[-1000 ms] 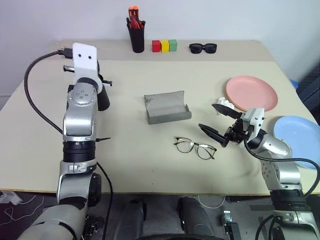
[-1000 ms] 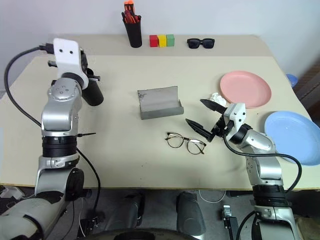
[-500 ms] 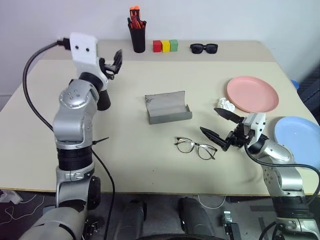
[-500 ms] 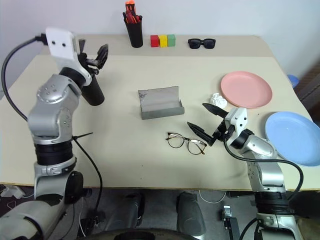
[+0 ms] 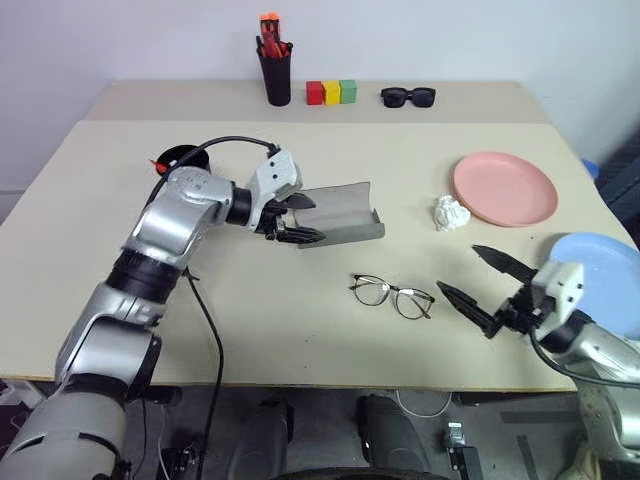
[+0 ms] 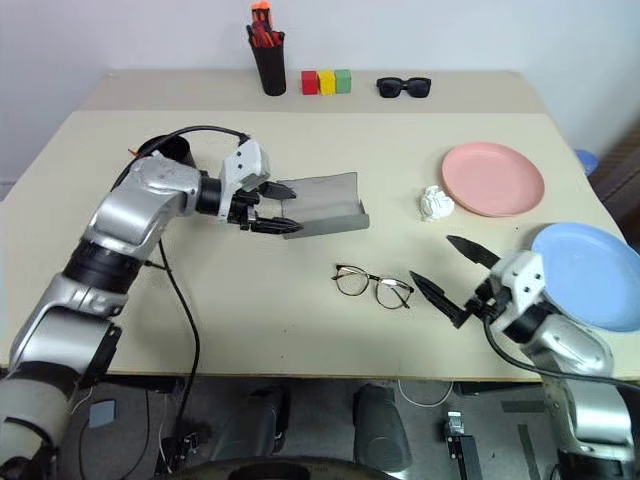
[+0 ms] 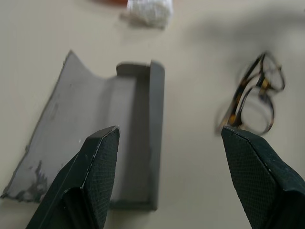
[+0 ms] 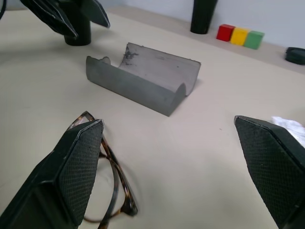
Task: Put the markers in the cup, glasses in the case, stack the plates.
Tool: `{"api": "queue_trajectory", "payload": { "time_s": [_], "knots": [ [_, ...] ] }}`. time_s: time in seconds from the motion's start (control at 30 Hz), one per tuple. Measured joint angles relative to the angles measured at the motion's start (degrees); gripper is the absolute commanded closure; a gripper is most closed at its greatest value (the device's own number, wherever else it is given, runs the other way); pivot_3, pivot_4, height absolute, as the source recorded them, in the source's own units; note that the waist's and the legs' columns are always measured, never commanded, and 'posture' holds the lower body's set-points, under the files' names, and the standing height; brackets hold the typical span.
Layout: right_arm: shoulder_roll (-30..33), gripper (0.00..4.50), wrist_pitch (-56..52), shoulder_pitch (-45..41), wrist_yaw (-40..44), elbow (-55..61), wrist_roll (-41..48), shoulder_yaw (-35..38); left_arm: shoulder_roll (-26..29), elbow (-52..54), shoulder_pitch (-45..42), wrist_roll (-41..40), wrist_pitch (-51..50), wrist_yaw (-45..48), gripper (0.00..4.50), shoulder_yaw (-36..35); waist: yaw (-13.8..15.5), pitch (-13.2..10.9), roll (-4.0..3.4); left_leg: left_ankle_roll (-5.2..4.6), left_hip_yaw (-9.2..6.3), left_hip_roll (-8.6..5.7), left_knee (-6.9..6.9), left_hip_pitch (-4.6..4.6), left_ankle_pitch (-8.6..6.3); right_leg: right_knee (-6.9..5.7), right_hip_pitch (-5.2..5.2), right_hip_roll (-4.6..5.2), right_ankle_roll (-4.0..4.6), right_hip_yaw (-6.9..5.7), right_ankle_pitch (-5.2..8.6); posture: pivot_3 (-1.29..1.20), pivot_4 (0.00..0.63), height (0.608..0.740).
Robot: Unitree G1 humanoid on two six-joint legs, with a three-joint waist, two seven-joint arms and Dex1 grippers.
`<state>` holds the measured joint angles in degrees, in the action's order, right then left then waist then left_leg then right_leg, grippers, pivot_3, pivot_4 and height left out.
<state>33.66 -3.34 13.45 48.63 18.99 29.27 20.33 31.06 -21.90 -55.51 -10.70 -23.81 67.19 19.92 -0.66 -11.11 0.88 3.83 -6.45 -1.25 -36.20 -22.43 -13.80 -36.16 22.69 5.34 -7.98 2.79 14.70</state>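
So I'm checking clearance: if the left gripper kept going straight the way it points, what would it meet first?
Most likely the open grey case: the left gripper, open, aims at it, though its height above the case is unclear.

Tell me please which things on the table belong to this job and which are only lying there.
Job: glasses, grey case, black cup, pink plate, blue plate.

Lying about: sunglasses, colour blocks, pen holder, crumpled paper.
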Motion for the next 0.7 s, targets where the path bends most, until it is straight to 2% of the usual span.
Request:
{"api": "queue_trajectory", "payload": {
  "time_s": [0.13,0.33,0.63,0.67,0.7],
  "knots": [
    [0.0,0.00,-0.2,7.1,-0.6,5.0,1.3,4.4,-4.5,-14.7,-7.0,4.7,7.3,1.7,1.05,1.5,0.0,0.0,0.03,-0.07,0.00,-0.01,0.02,-0.04,-0.04,0.04,0.00,0.01,-0.04,0.00,0.02,0.00,0.150,0.740],
    [-1.4,0.00,-0.2,14.2,-3.0,10.3,2.1,8.7,-9.9,-29.9,-12.9,9.4,14.3,4.3,1.05,1.8,-0.4,0.0,0.05,-0.08,0.00,0.00,0.03,-0.02,-0.05,0.01,0.03,0.00,-0.04,0.00,0.02,0.00,0.150,0.740],
    [-4.2,0.00,-0.1,20.4,-6.4,16.7,2.6,11.0,-13.5,-41.6,-15.6,18.4,16.8,6.7,1.05,4.7,-0.2,-0.1,0.15,-0.09,0.00,0.00,0.03,-0.04,-0.05,0.01,0.03,0.01,-0.05,0.00,0.03,0.00,0.150,0.740],
    [-4.4,0.00,-0.1,20.5,-6.7,17.0,2.6,11.0,-13.7,-42.1,-15.7,19.1,16.6,7.2,1.55,4.7,-0.2,-0.1,0.16,-0.09,0.00,0.00,0.03,-0.04,-0.05,0.01,0.03,0.01,-0.05,0.00,0.03,0.00,0.150,0.740],
    [-4.5,0.00,-0.1,20.5,-6.9,17.1,2.6,11.0,-13.8,-42.3,-15.9,19.5,16.5,7.4,1.87,4.7,-0.1,-0.1,0.16,-0.09,0.00,0.00,0.03,-0.05,-0.05,0.01,0.03,0.01,-0.05,0.00,0.03,0.00,0.150,0.740]
  ]
}}
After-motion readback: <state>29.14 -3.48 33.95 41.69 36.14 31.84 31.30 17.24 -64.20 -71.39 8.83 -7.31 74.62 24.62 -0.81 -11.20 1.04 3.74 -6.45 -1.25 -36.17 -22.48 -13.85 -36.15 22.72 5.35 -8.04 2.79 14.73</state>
